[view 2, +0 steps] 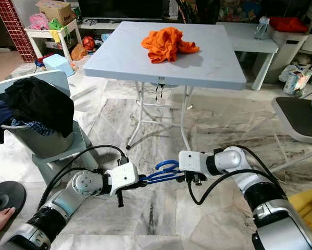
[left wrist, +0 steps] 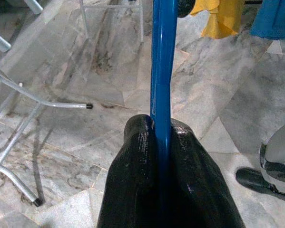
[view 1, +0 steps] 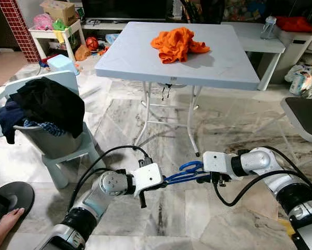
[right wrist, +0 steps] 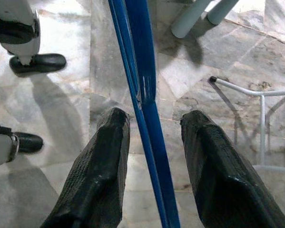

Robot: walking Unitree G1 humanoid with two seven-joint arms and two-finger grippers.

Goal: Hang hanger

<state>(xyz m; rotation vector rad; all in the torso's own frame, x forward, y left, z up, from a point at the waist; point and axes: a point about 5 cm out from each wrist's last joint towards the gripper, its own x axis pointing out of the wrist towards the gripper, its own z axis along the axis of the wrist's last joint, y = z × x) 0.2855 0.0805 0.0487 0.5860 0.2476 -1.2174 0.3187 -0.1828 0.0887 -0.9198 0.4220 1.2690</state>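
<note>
A blue hanger (view 1: pixel 184 173) is held high above the marble floor between my two arms. My left gripper (left wrist: pixel 155 127) is shut on one of its blue bars, with both black fingers (left wrist: pixel 132 156) pressed against it. My right gripper (right wrist: pixel 152 118) comes from the other side and stands open. The hanger's bars (right wrist: pixel 141 71) pass between its two fingers (right wrist: pixel 104 152) without being pinched. The hanger's hook (view 2: pixel 167 165) curls up next to the right wrist.
A grey folding table (view 1: pixel 145 62) with an orange cloth (view 1: pixel 177 44) stands ahead, its metal legs (view 1: pixel 191 125) just beyond the hanger. A pale chair piled with dark clothes (view 1: pixel 46 104) is at the left. A dark seat (view 1: pixel 307 117) is at the right. A person's foot (view 1: pixel 4 221) shows at the lower left.
</note>
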